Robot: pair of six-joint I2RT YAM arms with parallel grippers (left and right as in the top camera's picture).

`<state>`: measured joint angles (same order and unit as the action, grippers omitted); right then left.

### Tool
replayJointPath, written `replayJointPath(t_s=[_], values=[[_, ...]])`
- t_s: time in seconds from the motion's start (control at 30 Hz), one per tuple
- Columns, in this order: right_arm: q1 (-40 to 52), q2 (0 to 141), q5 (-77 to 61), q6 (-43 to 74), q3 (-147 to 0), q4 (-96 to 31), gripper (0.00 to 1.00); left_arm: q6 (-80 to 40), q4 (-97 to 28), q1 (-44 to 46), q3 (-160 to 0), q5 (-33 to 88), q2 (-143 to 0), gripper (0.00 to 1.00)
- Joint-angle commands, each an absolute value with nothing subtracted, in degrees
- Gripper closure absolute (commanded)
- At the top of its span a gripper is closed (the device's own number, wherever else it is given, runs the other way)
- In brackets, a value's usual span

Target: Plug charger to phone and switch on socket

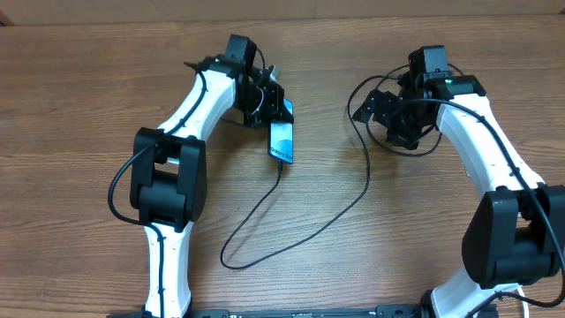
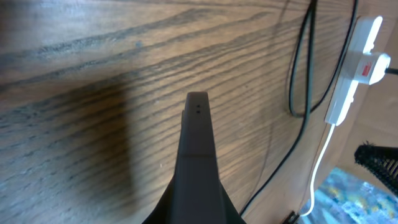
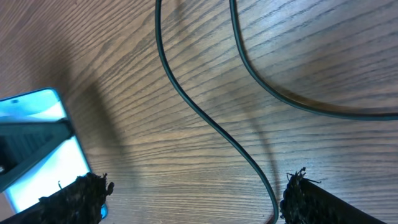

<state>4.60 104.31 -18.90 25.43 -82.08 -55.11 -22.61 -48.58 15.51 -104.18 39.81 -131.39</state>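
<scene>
Phone (image 1: 281,141), slim and black-edged with a bright cyan screen, is held over the brown wooden table (image 1: 88,88) by the left gripper (image 2: 198,102), whose fingers are pressed together on it. A thin black charger cable (image 3: 205,118) runs from the phone's near end. The right gripper (image 3: 196,183) hangs spread wide and empty over the cable. The white elongated power strip (image 2: 357,68) lies beside a cable loop.

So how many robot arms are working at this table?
2. The left arm holds the phone; the right arm bends over the charger loops on the other side. No others seem hidden.

No legible text on phone (image 1: 281,141)
</scene>
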Motion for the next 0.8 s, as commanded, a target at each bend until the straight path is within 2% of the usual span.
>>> replayJointPath(t_s=[0.0, 0.27, 0.77], values=[[4.7, 103.2, -19.6, 23.7, -82.6, -55.0, 0.07, -25.9, -46.8, 15.4, -102.2, 43.0, -131.0, 0.96], [4.7, 103.2, -19.6, 23.0, -82.6, -54.8, 0.07, -25.8, -44.7, 16.3, -99.8, 36.9, -131.0, 0.95], [4.7, 103.2, -19.7, 22.6, -82.6, -55.0, 0.07, -28.5, -37.9, 16.4, -93.4, 37.1, -131.0, 0.96]])
